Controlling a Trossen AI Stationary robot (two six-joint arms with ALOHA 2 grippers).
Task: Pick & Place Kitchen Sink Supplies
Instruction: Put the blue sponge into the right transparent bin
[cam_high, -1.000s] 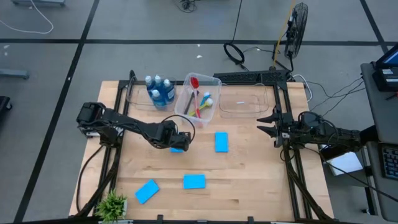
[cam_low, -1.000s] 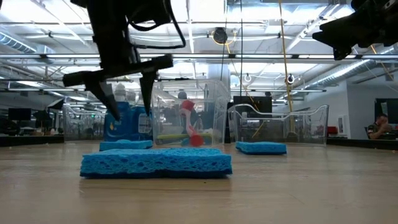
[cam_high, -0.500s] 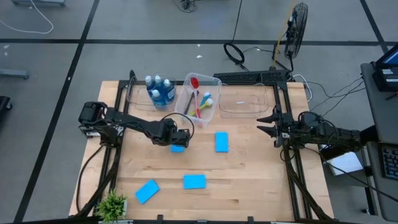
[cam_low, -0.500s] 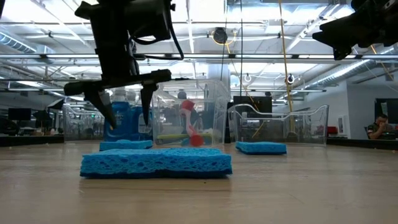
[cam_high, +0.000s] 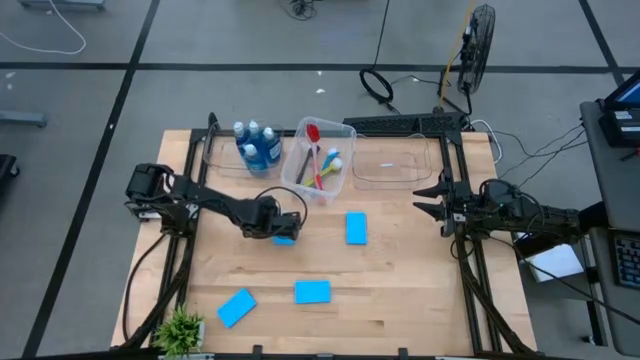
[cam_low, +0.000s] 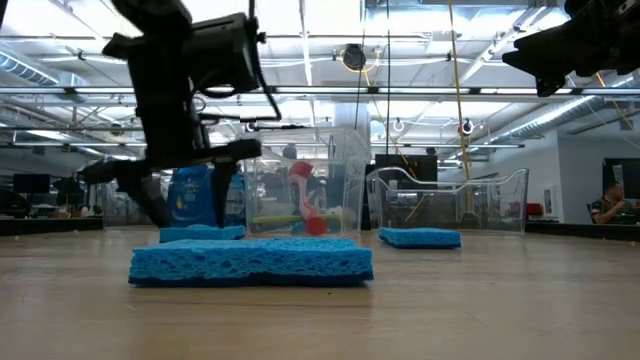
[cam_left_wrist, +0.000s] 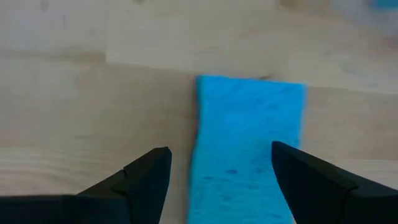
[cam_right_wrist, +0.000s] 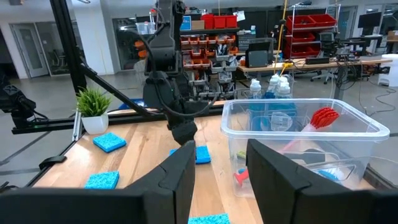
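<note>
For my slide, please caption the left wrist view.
Left gripper, fingers open, straddles a blue sponge on the wooden table.

This is a robotics lab or workshop in a large open industrial hall, not a home kitchen. A wooden table (cam_high: 400, 290) stands on a grey concrete floor (cam_high: 200, 60) with cables (cam_high: 378, 85) and a fan (cam_high: 480, 40) lying about. Well beyond the right gripper (cam_right_wrist: 219, 174), the room holds shelves of red storage bins (cam_right_wrist: 305, 25), workbenches with monitors (cam_right_wrist: 258, 57) and black metal frames. The low view shows a high ceiling with strip lights (cam_low: 420, 40) and exposed beams
</note>
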